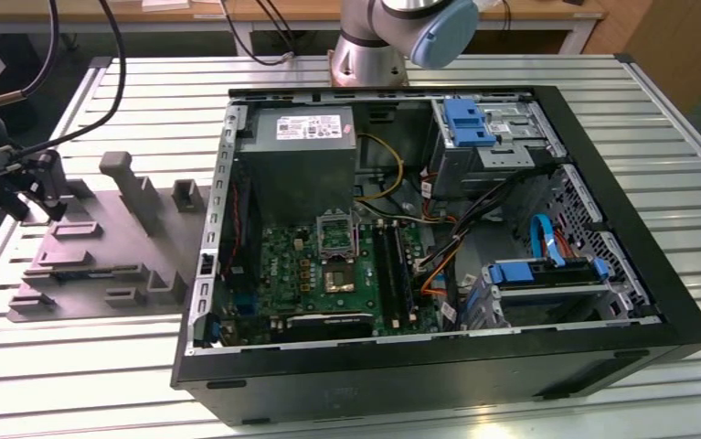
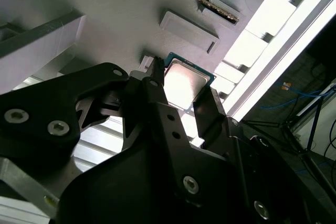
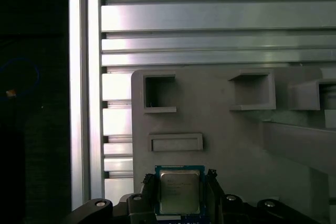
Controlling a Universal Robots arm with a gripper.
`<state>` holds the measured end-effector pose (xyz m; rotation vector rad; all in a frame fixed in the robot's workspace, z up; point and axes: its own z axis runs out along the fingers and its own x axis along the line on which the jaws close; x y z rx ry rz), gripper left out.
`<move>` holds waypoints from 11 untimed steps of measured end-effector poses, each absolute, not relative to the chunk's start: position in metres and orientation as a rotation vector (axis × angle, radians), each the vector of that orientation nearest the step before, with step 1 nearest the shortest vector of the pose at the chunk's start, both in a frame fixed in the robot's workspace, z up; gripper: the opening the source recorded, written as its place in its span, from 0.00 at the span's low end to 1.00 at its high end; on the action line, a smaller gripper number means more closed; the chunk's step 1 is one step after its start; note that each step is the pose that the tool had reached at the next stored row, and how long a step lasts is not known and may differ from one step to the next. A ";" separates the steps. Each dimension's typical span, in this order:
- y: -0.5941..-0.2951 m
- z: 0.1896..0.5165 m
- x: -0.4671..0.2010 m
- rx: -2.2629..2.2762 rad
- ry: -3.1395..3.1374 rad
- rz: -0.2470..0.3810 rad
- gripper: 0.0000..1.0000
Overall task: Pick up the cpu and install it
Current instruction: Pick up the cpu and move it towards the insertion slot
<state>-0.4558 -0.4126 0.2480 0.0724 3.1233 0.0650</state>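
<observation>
- cpu [image 3: 179, 191] [image 2: 184, 85]: silvery-grey top, teal-green rim in both wrist views.
- gripper [image 3: 180, 188]: black, with bright silver screws [image 2: 190, 183].
- fixture [image 1: 94, 247]: plain matt grey.
- table [image 1: 82, 366]: pale silver, striped by long parallel slats.
- computer case [image 1: 448, 375]: black shell, grey metal inside.
- motherboard [image 1: 313, 265]: dark green.
- drive brackets [image 1: 466, 122]: bright blue.
- arm [image 1: 375, 37]: silver-grey, light blue cap.

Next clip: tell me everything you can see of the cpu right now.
The cpu is a small, thin, flat square with a silvery-grey metal top that catches the light and a greenish rim around it. It sits level with its top face toward the cameras in both wrist views, over the grey plastic fixture near one of its edges. The black fingers close against two opposite edges; the other two edges are free. It is raised off the fixture.
</observation>
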 end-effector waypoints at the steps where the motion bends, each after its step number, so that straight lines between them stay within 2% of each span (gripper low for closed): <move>1: -0.413 0.248 -0.456 0.072 3.123 0.065 0.47; 11: -0.413 0.256 -0.456 0.072 3.123 0.065 0.47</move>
